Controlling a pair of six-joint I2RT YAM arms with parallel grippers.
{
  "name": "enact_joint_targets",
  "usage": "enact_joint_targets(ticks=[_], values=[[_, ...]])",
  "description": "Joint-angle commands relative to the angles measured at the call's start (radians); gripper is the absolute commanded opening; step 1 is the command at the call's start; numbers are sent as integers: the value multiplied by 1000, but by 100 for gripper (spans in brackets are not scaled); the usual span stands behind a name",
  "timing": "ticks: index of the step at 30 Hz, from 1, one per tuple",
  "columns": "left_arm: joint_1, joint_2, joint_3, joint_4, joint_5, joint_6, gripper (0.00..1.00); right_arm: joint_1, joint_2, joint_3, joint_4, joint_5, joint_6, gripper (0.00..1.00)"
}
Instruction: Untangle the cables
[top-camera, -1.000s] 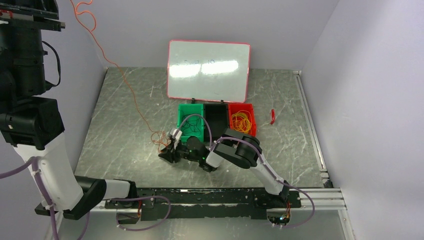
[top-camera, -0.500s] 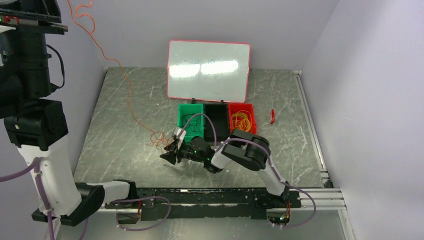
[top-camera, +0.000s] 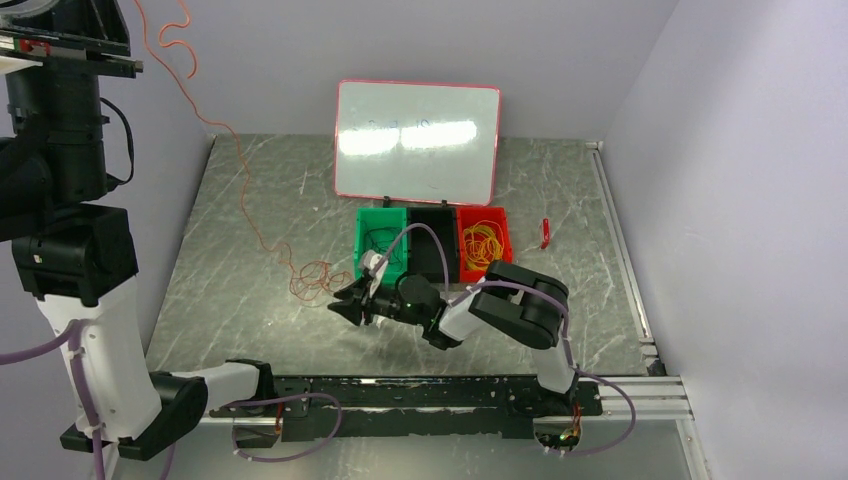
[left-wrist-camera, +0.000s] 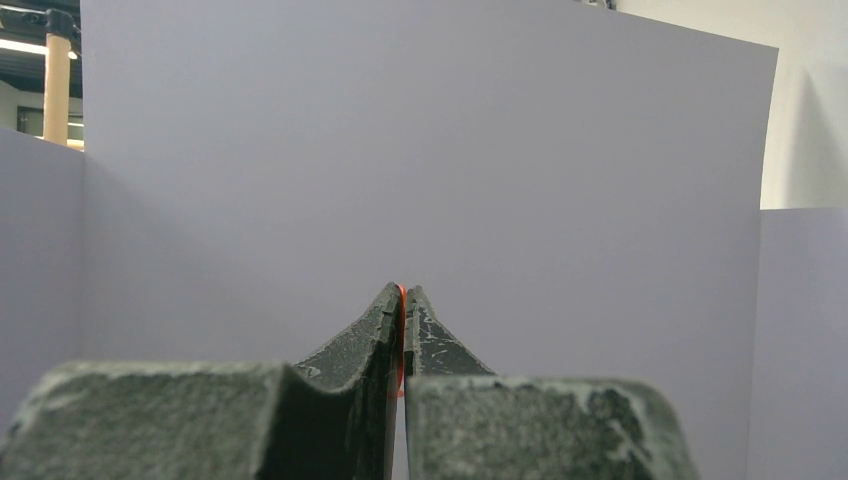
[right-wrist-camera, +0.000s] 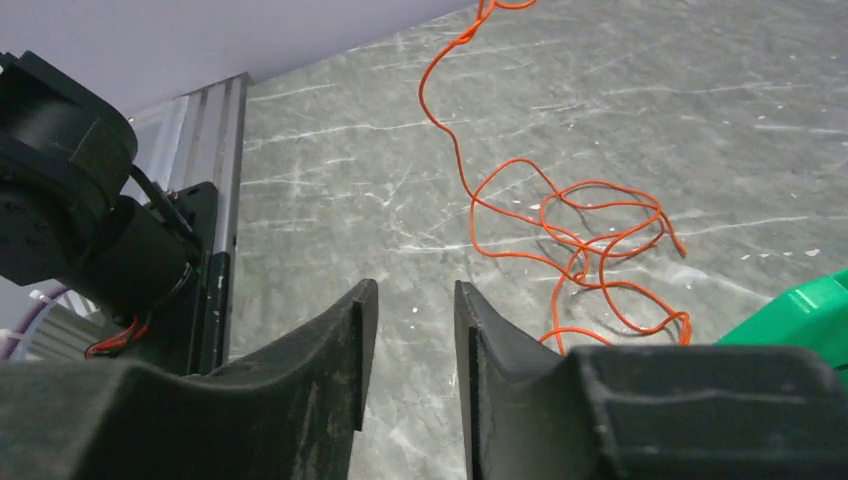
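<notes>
The orange cable (top-camera: 312, 279) lies as a loose knot (right-wrist-camera: 590, 240) of loops on the table (top-camera: 240, 200), just left of the right jaws. Those jaws stand partly open and empty, pointing towards it. One long strand climbs far-left to the raised left jaws, clamped on it. The right arm is nearer the knot.

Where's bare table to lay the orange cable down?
Bare: near-left table, between orange cable and base rail; also near-right, between right arm and side rail. Crowded: around the green bin, where the right hand sits.
</notes>
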Motion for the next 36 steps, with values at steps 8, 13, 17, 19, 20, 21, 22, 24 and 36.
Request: enact_joint_targets(ticks=[8, 13, 17, 19, 20, 21, 22, 24, 36], values=[[4, 0, 29, -16, -23, 11, 7, 5, 35, 137, 15, 7, -18, 45], [4, -2, 25, -23, -25, 1, 7, 5, 132, 262, -47, 27, -38, 46], [3, -6, 21, -23, -24, -5, 7, 5, 193, 346, -56, 42, -23, 46], [3, -8, 21, -25, -26, -5, 7, 6, 217, 369, -50, 44, -6, 46], [3, -8, 21, -24, -25, -5, 7, 5, 227, 380, -47, 43, 1, 46], [4, -9, 21, -24, -26, -6, 7, 6, 236, 391, -46, 37, 9, 46], [4, -8, 20, -25, -27, -6, 7, 5, 244, 403, -44, 33, 17, 46], [3, -7, 21, -26, -25, -8, 7, 5, 256, 419, -38, 21, 32, 46], [4, -14, 11, -26, -27, -7, 7, 7, 324, 498, -50, 53, 73, 44]])
